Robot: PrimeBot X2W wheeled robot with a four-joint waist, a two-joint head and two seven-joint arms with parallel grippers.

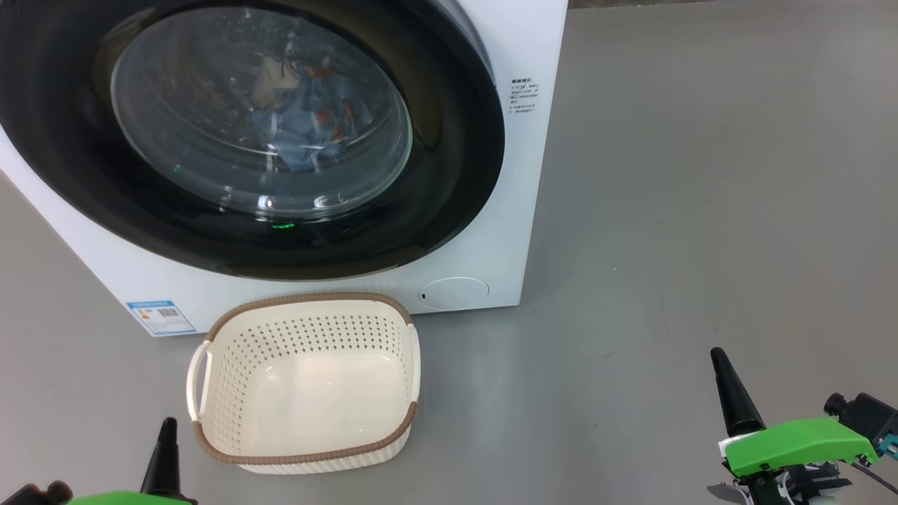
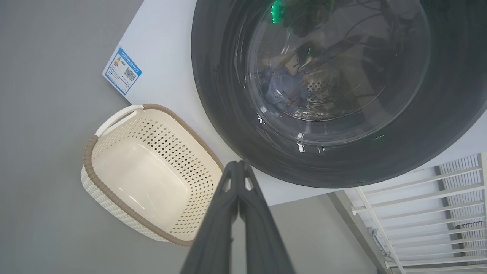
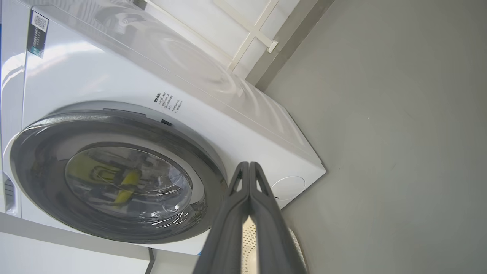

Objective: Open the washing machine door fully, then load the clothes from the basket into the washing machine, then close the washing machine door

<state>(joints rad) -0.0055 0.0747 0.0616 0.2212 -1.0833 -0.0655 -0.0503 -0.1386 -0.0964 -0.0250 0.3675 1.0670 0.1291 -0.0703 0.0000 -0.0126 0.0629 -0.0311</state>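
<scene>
Door shut on the washing machine, clothes showing behind its glass, basket on the floor just before it; left gripper and right gripper both with fingers pressed together

Door runs off the top and left edges; clothes are a blur behind it; blue label print's too small for me to read.

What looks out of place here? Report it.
Nothing stands out. The door looks shut, the clothes lie inside behind it, and the basket stands upright and empty before the washer. No spill or damage shows.
</scene>
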